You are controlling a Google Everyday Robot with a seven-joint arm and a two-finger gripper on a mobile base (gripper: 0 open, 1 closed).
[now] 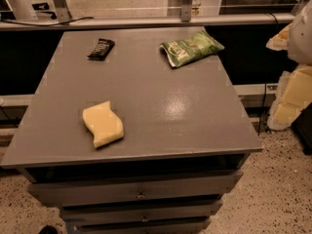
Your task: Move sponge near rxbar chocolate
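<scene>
The pale yellow sponge (103,123) lies flat on the grey table top (161,106), near the front left. The rxbar chocolate (101,48), a small dark wrapper, lies at the far left of the table, well apart from the sponge. My gripper (288,99) hangs at the right edge of the view, off the table's right side and far from both things. It holds nothing that I can see.
A crinkled green chip bag (190,48) lies at the far right of the table. Drawers (141,191) sit below the table's front edge. A rail (146,21) runs behind the table. The floor is speckled.
</scene>
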